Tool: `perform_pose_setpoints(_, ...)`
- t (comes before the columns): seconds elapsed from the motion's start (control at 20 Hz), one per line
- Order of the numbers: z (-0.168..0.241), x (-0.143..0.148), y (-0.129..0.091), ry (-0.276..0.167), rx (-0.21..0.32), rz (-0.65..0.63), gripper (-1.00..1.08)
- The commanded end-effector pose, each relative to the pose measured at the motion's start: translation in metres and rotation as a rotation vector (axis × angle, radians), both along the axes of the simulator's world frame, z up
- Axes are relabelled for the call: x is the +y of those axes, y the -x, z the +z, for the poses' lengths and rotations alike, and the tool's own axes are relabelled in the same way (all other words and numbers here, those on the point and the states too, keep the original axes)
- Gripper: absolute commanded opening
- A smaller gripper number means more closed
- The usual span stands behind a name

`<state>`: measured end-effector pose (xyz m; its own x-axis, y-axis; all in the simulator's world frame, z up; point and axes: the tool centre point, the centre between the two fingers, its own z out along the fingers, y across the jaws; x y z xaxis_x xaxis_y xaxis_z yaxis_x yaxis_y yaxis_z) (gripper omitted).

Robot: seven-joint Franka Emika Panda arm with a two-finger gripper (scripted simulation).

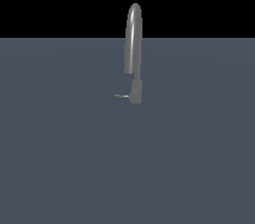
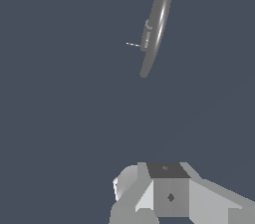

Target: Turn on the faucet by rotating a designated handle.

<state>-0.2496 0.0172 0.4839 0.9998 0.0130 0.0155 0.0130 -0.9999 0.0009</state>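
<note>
The grey metallic faucet [image 1: 133, 44] stands upright on the flat grey-blue floor, near the middle of the exterior view. Its arched spout rises from a short thicker base [image 1: 136, 92]. The handle [image 1: 121, 96] is a thin short lever that sticks out from the base toward the exterior view's left. The wrist view sees the faucet [image 2: 158, 19] from above and from some way off, with the handle [image 2: 132, 44] jutting sideways. White and grey blocky gripper parts [image 2: 169, 193] fill that view's lower edge, well apart from the faucet. The fingers do not show clearly. No arm shows in the exterior view.
The grey-blue floor [image 1: 64, 158] spreads flat around the faucet, with a black background above its far edge. No other objects show in either view.
</note>
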Motion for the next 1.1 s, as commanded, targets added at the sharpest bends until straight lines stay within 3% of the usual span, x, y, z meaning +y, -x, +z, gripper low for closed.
perform_pose_setpoints(0.0,0.0,0.0,0.0,0.0,0.0,0.0,-1.0)
perform_pose_setpoints(0.25,-0.003,0.002,-0.004,0.023,0.002,0.024,-1.0)
perform_pose_setpoints(0.5,-0.013,0.008,-0.015,0.092,0.008,0.094,-1.0)
perform_pose_setpoints(0.75,-0.03,0.018,-0.032,0.201,0.017,0.206,-1.0)
perform_pose_setpoints(1.05,-0.06,0.033,-0.055,0.372,0.03,0.383,-1.0)
